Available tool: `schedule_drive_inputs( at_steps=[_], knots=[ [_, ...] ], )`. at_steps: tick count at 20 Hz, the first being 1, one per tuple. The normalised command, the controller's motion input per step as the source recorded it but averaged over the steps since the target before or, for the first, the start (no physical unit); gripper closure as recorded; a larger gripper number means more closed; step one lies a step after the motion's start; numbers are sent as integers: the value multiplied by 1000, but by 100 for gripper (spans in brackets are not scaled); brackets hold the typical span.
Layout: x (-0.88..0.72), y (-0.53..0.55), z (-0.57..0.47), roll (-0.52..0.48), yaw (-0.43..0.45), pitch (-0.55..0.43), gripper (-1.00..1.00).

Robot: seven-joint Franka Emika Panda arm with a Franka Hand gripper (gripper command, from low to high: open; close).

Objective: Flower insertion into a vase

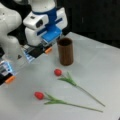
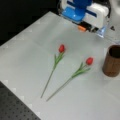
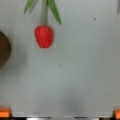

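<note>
The gripper [image 1: 41, 51] hung empty with its fingers spread apart, near the brown vase [image 1: 65, 51] standing on the table [image 1: 100, 70], and both red flowers [image 1: 58, 72] [image 1: 39, 95] lay flat, so a low swing could knock the vase over.

Even, soft overhead light on the pale table [image 1: 100, 65]; faint shadows; every view blurred; backgrounds dark.
</note>
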Motion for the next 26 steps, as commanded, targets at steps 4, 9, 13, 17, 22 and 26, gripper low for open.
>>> schedule_drive_inputs(
  at_steps=[4,9,13,17,22,26],
  knots=[
    [65,59,-98,-32,54,39,-100],
    [142,104,-214,-24,105,-29,-100],
    [231,158,-253,4,86,-52,-100],
    [222,175,-258,-16,28,-20,-100],
    [183,130,-244,-2,7,22,-100],
    [148,80,-198,27,-15,-9,-100]
  ],
)
